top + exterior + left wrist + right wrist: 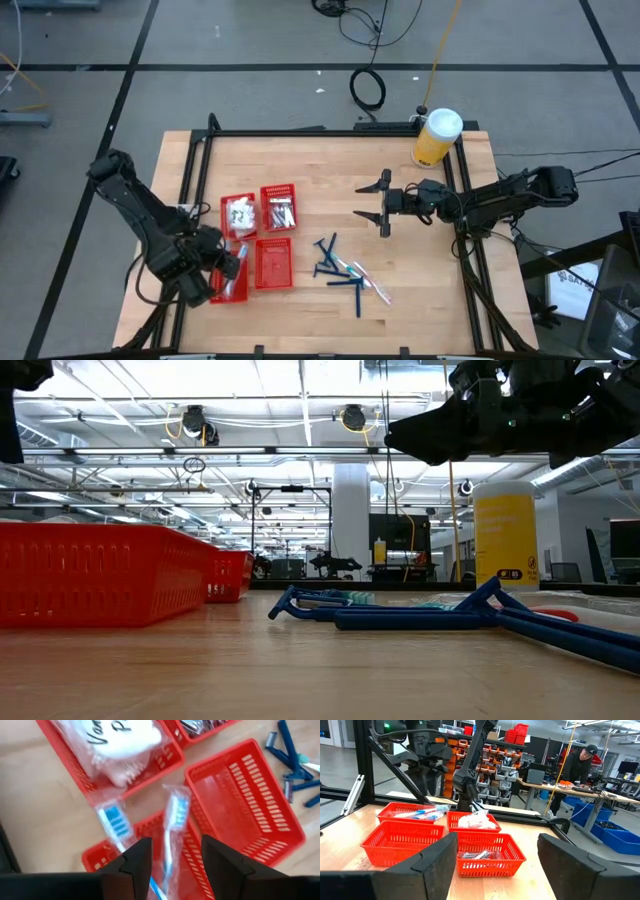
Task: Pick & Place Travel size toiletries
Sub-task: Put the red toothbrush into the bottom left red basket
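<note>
High view: left fingers [236,262] apart over toothbrush basket [229,290], right fingers [381,206] wide, yellow jar [436,137] behind.

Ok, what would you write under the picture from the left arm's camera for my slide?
Left gripper open above a red basket, a wrapped toothbrush between its fingers.

White packet [122,740]: partial script "Van", "P".
</note>
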Motion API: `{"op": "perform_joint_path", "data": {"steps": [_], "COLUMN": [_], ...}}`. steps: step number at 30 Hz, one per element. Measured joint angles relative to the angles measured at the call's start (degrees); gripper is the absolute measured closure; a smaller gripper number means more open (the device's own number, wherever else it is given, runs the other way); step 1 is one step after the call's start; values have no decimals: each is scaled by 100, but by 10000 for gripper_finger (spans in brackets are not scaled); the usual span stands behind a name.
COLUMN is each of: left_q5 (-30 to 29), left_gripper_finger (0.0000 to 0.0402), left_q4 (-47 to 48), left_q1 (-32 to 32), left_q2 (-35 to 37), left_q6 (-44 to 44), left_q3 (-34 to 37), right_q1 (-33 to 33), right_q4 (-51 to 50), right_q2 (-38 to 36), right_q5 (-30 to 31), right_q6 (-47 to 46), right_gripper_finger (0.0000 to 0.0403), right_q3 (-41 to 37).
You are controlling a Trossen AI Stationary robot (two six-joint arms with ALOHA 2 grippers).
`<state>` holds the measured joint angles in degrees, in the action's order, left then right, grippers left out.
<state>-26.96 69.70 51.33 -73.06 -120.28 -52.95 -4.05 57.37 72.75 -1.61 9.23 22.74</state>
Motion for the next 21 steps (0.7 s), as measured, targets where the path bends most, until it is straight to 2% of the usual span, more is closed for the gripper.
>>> {"op": "perform_joint_path", "data": {"steps": [6, 13, 15, 18, 21], "left_q5": [-100, -1184, -1702, -2607, -2911], "left_gripper_finger": [234, 234, 234, 234, 234], "left_q4": [6, -241, -506, -1084, -1956], "left_q1": [-159, -380, -425, -528, -776], "left_q2": [0, 52, 102, 219, 400], "left_q6": [493, 1616, 2160, 3107, 4421], "left_q3": [0, 0, 0, 0, 0], "right_q1": [0, 44, 199, 575, 991], "right_q4": [-1, -219, -942, -2836, -4831], "right_q2": [0, -2, -2, 3, 127], "right_q5": [0, -7, 5, 250, 851], "right_q6": [-2, -397, -402, -377, -629], "right_gripper_finger": [143, 143, 142, 140, 140], "right_q3": [0, 33, 287, 1025, 1824]}}
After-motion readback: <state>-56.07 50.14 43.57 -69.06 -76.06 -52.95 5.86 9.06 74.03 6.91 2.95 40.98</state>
